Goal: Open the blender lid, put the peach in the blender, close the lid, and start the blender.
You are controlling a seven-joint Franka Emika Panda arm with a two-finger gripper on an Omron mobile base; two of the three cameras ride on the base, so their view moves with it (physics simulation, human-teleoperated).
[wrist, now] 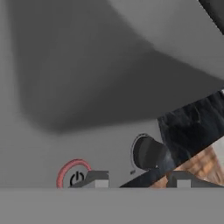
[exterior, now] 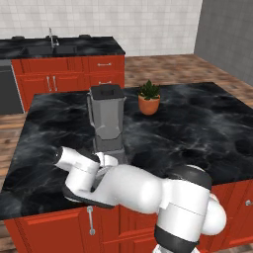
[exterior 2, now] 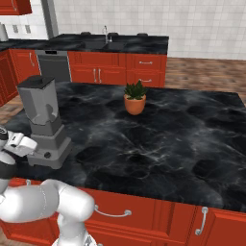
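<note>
- The blender [exterior: 107, 123] is standing near the front left edge of the black marble counter [exterior: 197, 128], with its dark grey blender lid [exterior: 105, 92] sitting flat on the rim of the jar.
- The gripper [wrist: 138, 178] is hanging very close in front of the square grey base; its two tips are standing apart at a middle width, holding nothing.
- In the hand view one tip is lying just beside the red button [wrist: 74, 175], the other below the round black knob [wrist: 148, 153].
- To the right of the blender, much smooth counter is lying open, up to the terracotta pot [exterior: 148, 104] with its spiky green plant.
- The jar is tapering downward, translucent grey, and the base is looking matte.
- I cannot find the peach.
</note>
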